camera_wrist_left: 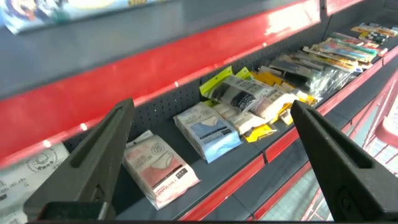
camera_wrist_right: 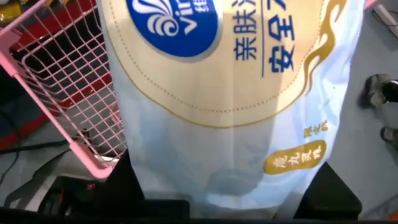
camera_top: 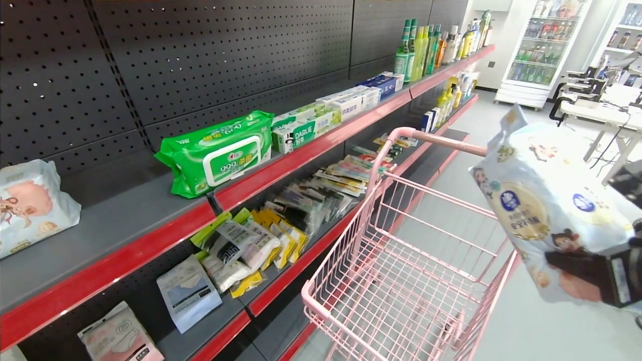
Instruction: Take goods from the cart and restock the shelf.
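Clamping pack (camera_top: 546, 200) in right gripper (camera_top: 577, 265) above cart's (camera_top: 434, 139) right rim; likely needing level carry to shelf's (camera_top: 115, 215) bare front edge, clearing green pack (camera_top: 215, 153); left gripper (camera_wrist_left: 211, 118) spread, empty.

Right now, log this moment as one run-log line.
right gripper: shut on white pack, raised beside pink cart | left gripper: open, facing lower shelf | pack not yet shelved

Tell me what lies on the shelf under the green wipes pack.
Yellow-and-white packets heaped on the lower shelf; whatever sits farther back is hidden by the upper shelf's red edge.
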